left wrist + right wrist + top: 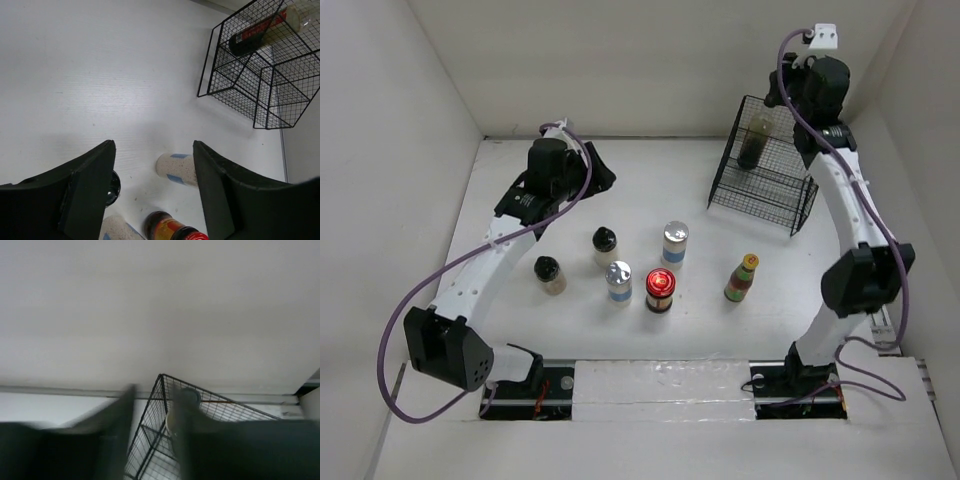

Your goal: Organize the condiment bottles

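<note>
The tall dark black-capped bottle (753,146) stands inside the black wire basket (767,192); it also shows in the left wrist view (265,29) and, blurred, in the right wrist view (189,401). My right gripper (775,98) hovers above the basket, its jaws apart and empty (150,435). On the table stand two black-capped beige jars (605,245) (550,275), two silver-lidded blue-label jars (675,242) (619,282), a red-lidded jar (660,290) and a yellow-capped green-red bottle (742,278). My left gripper (592,180) is open and empty (152,195), raised behind the jars.
The basket (260,75) stands at the back right near the white walls. The right wrist view is motion-blurred. White walls enclose the table on three sides. The arm bases sit at the near edge.
</note>
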Robot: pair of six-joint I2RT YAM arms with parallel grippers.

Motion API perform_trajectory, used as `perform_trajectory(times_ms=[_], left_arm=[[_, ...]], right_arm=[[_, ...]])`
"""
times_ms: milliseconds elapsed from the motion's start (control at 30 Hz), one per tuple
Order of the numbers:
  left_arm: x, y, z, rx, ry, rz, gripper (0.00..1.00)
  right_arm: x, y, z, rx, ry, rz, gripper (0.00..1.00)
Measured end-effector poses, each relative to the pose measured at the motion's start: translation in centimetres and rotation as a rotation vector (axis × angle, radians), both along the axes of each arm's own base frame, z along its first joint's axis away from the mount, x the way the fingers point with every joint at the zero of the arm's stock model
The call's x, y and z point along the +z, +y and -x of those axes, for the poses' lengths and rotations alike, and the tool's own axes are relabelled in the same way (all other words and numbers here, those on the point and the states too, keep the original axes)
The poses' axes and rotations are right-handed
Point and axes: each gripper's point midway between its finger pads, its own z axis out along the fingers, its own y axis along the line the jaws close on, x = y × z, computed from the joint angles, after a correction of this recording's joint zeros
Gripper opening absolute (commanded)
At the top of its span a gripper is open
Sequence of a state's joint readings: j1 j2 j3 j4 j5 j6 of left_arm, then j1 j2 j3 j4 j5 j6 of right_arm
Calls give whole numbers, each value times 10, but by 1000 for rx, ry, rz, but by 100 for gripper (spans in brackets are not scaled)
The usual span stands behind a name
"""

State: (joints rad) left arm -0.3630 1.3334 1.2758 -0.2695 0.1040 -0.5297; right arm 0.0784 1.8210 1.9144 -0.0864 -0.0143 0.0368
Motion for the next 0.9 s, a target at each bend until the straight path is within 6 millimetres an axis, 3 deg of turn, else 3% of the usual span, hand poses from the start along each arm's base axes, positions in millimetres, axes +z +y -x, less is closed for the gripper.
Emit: perform_trajectory(times_ms=[33, 67, 133, 233, 267, 333, 367, 433, 467, 500, 667, 900], left_arm=[[1, -1, 1, -3, -4, 1, 32], [3, -2, 3, -6, -8, 2, 18], [6, -4, 5, -14, -19, -1, 0], [9, -7, 7, -33, -31, -5, 0], [9, -8, 8, -38, -30, -6, 0], [9, -9, 8, -41, -31, -6, 6], [9, -9, 8, -44, -32, -6, 11], [9, -10, 8, -48, -36, -11, 24], [9, -10, 8, -49, -39, -19, 35], [9, -11, 8, -54, -43, -27, 39], [24, -32, 3, -101, -81, -49, 44], [21, -42, -1, -137, -73, -47, 44]], right_arm=[[7, 4, 17, -5, -5, -10, 0], [12, 11, 36, -4, -12, -17, 0], [10, 28, 81, 10, 3, -32, 0], [-14, 62, 155, 65, 53, -34, 0], [-24, 71, 177, 85, 84, -31, 6], [-46, 76, 213, 108, 145, -46, 35], [-60, 70, 230, 97, 190, -51, 63], [-87, 55, 262, 64, 281, -60, 78], [-98, 49, 278, 50, 325, -65, 83], [-107, 47, 292, 48, 365, -70, 91], [-144, 54, 333, 83, 530, -74, 94], [-214, 65, 341, 71, 761, 28, 86]])
